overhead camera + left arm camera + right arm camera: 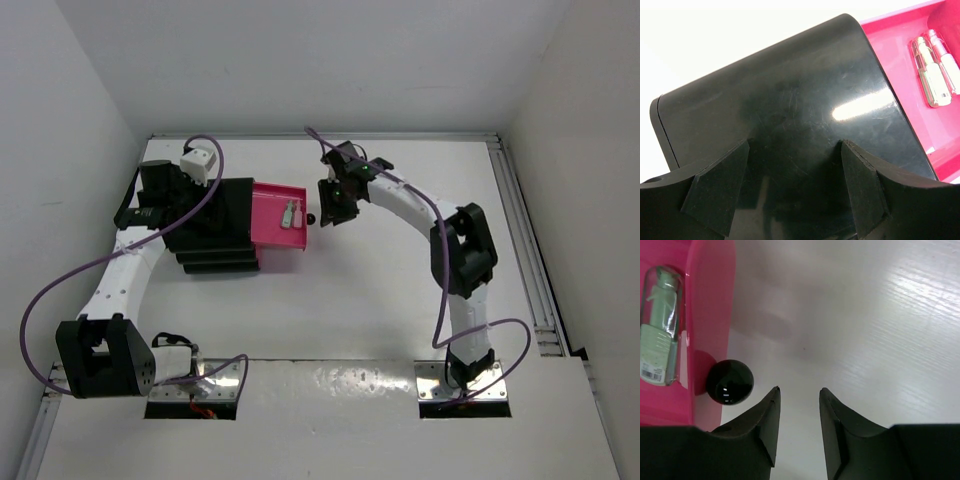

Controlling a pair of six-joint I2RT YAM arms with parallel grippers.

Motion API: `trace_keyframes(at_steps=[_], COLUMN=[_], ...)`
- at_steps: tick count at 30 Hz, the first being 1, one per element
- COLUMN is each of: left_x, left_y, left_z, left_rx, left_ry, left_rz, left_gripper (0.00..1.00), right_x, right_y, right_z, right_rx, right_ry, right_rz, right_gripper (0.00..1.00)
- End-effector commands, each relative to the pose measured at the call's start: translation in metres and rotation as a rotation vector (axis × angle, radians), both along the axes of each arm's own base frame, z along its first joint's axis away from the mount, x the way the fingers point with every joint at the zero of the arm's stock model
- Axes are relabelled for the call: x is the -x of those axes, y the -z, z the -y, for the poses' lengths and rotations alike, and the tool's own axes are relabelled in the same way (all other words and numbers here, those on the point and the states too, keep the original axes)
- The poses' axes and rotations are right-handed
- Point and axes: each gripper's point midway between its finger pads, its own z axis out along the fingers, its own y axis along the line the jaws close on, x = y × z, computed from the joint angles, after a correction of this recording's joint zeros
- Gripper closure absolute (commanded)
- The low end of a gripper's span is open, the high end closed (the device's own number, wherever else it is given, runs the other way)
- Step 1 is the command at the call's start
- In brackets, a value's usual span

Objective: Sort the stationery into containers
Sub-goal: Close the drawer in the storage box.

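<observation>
The black stepped drawer unit [212, 222] stands at the left of the table, with its top pink drawer [272, 235] pulled out to the right. In the drawer lie small clear-wrapped stationery pieces [290, 213]; one is pale green and the other pink, and only the green one shows in the right wrist view [660, 325]. My left gripper [792, 185] is open, its fingers spread over the unit's glossy black top [790, 100]. My right gripper [799, 395] is open and empty, just right of the drawer's round black knob [730, 382], which lies outside the jaws.
White walls close in the table at the back and both sides. A metal rail [525, 240] runs along the right edge. Purple cables [60, 290] loop off both arms. The lower steps of the unit [215, 262] are shut.
</observation>
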Motion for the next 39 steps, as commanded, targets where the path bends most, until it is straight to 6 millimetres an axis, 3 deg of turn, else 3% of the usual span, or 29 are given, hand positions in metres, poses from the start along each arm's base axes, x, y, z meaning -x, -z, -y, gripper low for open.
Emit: trace_keyframes(at_steps=[1,6,21,32,39], left_x=[0.041,0.041,0.043,0.043,0.043], left_y=[0.054,0.052,0.058,0.060,0.059], left_z=[-0.007,-0.008,-0.007,-0.006,-0.005], left_rx=[-0.021,-0.026,-0.023,-0.021,-0.018], left_ry=[-0.018,-0.024,-0.018,-0.014,-0.013], left_rz=[-0.238,-0.237,-0.247,-0.248,-0.243], left_gripper=[0.20,0.20,0.20,0.20,0.20], right_x=[-0.013,-0.004,0.023,0.026,0.017], right_y=[-0.007,0.002,-0.049,-0.081,-0.077], right_z=[-0.008,-0.022,-0.071,-0.100,-0.126], right_rx=[-0.017,-0.018,-0.188,-0.258,-0.278], right_ry=[0.010,0.004,0.030,-0.018,-0.045], right_rz=[0.039,0.012,-0.020,0.017,0.035], right_gripper=[0.63,0.63,0.63,0.62,0.60])
